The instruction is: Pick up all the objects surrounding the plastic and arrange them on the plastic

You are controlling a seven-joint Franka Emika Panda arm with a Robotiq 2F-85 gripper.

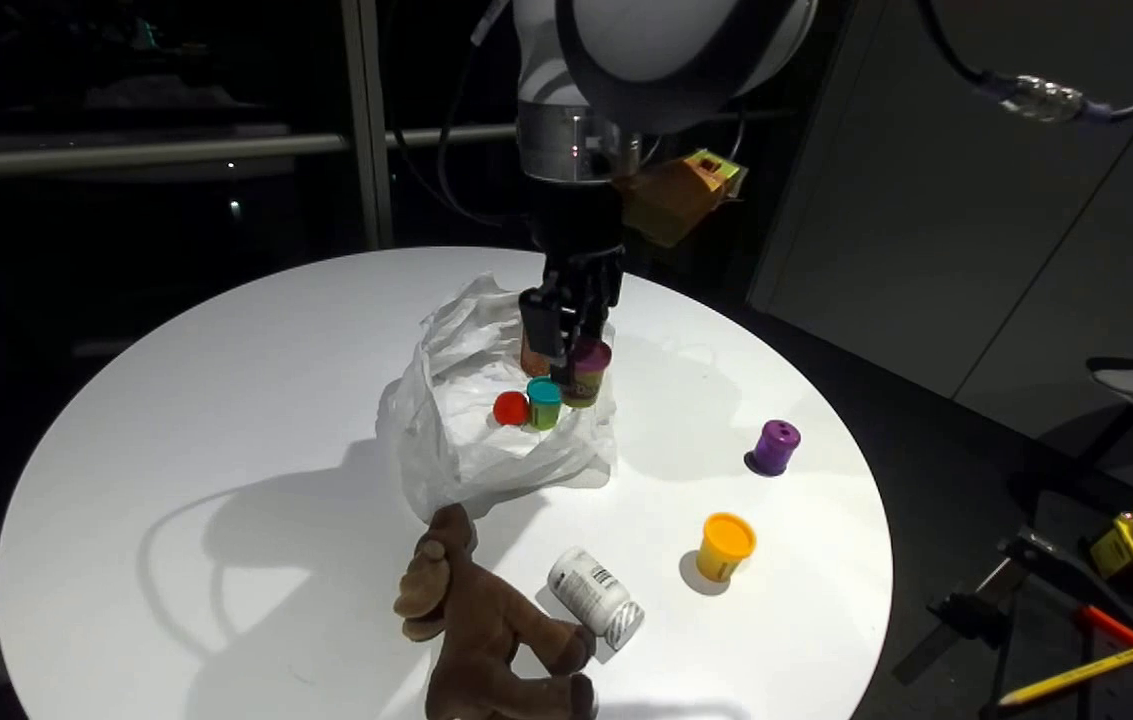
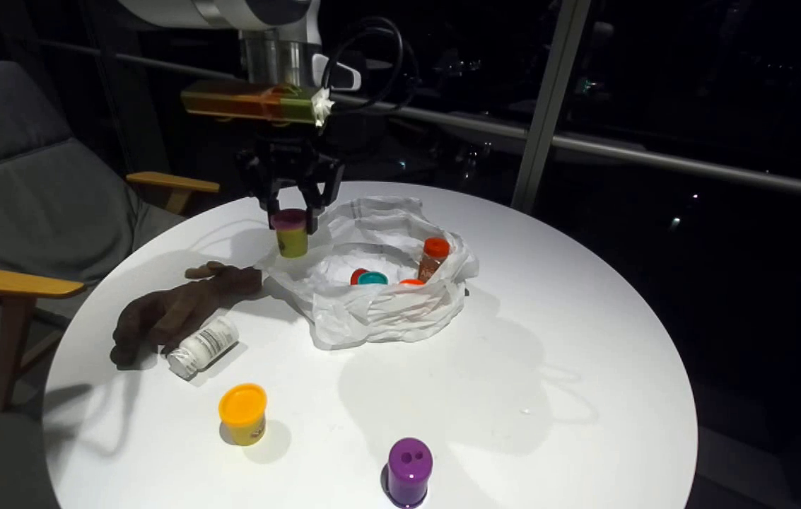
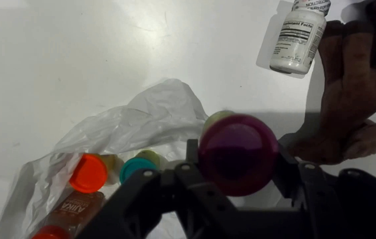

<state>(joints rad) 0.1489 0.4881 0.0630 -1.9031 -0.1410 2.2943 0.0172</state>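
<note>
By the edge of the plastic [image 2: 365, 322] nearest the brown plush toy [image 2: 191, 300], my pincer [image 2: 293, 220] clasps a purple-lidded cup [image 3: 237, 151] lid up, while the teal-lidded cup [image 3: 135, 167] inside the plastic lies leftward in the wrist view, so I should probably carry mine that way before lowering.

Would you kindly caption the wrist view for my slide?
Black gripper holding a round purple-lidded plastic cup near a crumpled white plastic bag and a brown plush animal.
</note>
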